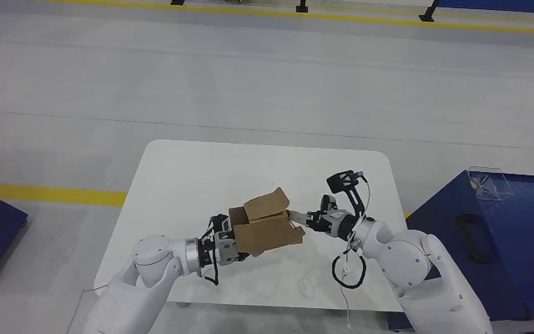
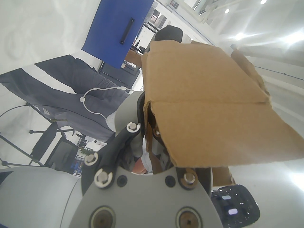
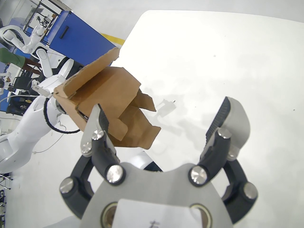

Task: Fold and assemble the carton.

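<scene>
A white worktop (image 1: 183,167) is standing on a grey floor (image 1: 250,75) crossed by yellow lines (image 1: 58,194), with a blue cabinet (image 1: 471,242) sitting off its right side. Above the worktop's near middle, the left tool (image 1: 225,240) is gripping the brown cardboard carton (image 1: 265,224) by one end, holding it clear of the surface. The carton is lying partly formed, one flap standing up at the top and others splaying out at the end facing the right tool (image 3: 162,104). That tool is gaping wide, gripping nothing, one finger (image 3: 101,119) sitting just beside the loose flaps. Open flaps are baring part of the carton's inside.
</scene>
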Controlling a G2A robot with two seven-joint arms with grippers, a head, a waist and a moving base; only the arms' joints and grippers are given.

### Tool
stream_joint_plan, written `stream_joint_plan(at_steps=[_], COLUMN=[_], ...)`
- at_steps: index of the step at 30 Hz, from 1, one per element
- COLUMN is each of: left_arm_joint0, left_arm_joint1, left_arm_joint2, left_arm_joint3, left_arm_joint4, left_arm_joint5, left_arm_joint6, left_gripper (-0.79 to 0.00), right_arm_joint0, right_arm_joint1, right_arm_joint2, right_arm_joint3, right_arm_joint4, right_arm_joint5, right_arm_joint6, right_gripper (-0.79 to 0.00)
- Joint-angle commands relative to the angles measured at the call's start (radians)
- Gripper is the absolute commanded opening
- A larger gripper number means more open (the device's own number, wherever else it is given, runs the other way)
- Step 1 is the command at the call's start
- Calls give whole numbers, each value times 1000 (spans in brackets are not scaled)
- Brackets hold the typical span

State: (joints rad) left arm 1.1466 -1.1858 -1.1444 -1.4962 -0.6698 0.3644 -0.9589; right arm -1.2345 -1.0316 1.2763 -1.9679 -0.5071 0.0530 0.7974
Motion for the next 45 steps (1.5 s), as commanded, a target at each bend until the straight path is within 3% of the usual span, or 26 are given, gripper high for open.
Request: stream_joint_plan(at_steps=[1, 7, 15, 23, 32, 40, 45], left_arm_joint0=[6, 28, 55, 64, 110, 121, 117], left_arm_joint1=[2, 7, 12, 13, 11, 11, 10], left_arm_joint2=[-3, -8, -11, -10, -24, -48, -49], left_arm_joint3=[-8, -27, -57, -70, -103, -105, -103], left_arm_joint4=[15, 48, 90, 100, 148, 125, 100], left_arm_joint5=[-30, -91, -193, -191, -370, -396, -379], left_arm_joint6=[4, 11, 20, 43, 159, 203, 192], left_gripper=[-785, -785, -785, -785, -785, -785, -785], right_arm_joint0=[7, 12, 52, 64, 47, -40, -27], right_arm_joint1=[-2, -4, -16, -19, -20, -7, -7], right_arm_joint2=[-6, 2, -84, -88, -73, 48, 18], right_arm_joint3=[2, 14, 32, 27, 6, -47, -13], right_arm_joint4=[2, 43, 25, 19, -5, 57, 36], right_arm_joint5=[0, 9, 24, 33, 51, 48, 48], right_arm_joint6=[-6, 5, 15, 21, -29, -28, 23], right_gripper=[0, 0, 0, 0, 0, 0, 0])
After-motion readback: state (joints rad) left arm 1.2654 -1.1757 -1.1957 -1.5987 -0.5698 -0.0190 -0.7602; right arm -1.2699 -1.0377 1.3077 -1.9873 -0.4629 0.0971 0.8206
